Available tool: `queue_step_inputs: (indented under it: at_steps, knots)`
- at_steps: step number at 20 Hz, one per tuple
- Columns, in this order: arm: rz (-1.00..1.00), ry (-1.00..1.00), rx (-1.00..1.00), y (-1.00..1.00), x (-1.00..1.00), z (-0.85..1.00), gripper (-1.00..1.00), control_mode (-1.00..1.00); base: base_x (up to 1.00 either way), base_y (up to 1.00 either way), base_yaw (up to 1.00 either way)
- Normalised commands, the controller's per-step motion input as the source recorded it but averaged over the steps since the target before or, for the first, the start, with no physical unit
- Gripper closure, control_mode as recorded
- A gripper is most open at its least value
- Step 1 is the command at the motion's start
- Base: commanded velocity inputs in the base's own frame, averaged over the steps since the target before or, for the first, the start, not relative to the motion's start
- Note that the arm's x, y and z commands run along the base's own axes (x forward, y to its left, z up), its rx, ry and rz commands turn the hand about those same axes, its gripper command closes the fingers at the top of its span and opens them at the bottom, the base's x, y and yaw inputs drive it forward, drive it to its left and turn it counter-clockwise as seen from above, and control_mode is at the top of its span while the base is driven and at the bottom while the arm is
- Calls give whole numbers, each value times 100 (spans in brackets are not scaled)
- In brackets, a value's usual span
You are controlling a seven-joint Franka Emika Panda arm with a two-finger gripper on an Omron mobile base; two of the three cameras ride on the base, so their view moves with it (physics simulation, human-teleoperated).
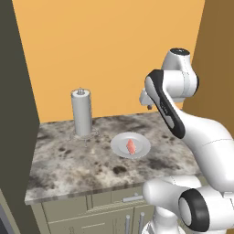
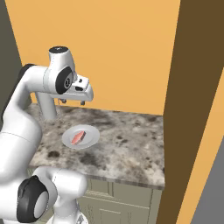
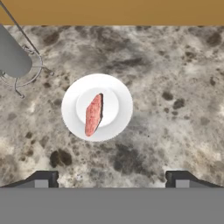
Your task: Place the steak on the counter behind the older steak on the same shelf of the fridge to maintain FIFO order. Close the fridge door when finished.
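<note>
While the steak (image 3: 93, 115) lies untouched on a white plate (image 3: 120, 120) in the middle of the table (image 3: 175, 87), the task looks barely begun: nothing has been picked up yet, and by the look of it the pickup, the carry to the fridge shelf, the placing behind the older steak and the shutting of the door all remain.

On the far left of the table stands a grey roll on a wire holder (image 1: 82, 112), near the back wall and apart from the plate. To its right, the plate sits nearer the front edge, with the pink steak lying lengthwise across its centre.

Further right and above, the hand (image 2: 70, 102) hangs over the table with its fingers pointing down, spread wide and empty, well above the plate. In the hand view the two fingertips (image 3: 43, 178) sit far apart at the bottom, with the plate ahead and a little left of centre between them.

Nothing stands between hand and steak; the roll holder is the closest thing, and it seems far enough left not to hinder a straight descent. At the right, a tall brown panel (image 2: 188, 109) closes off the table's end.
</note>
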Motion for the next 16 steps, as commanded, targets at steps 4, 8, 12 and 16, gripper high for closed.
queue_step_inputs:
  at_steps: [4,8,12,16]
  knots:
    - [0,0,0,0,0,0,-100,-100,0,0,0]
    - [0,0,0,1,0,-2,-100,-100,0,0,0]
    - [0,6,0,26,0,-58,-100,-100,0,0,0]
    - [0,4,2,0,0,-40,-100,-100,0,0,0]
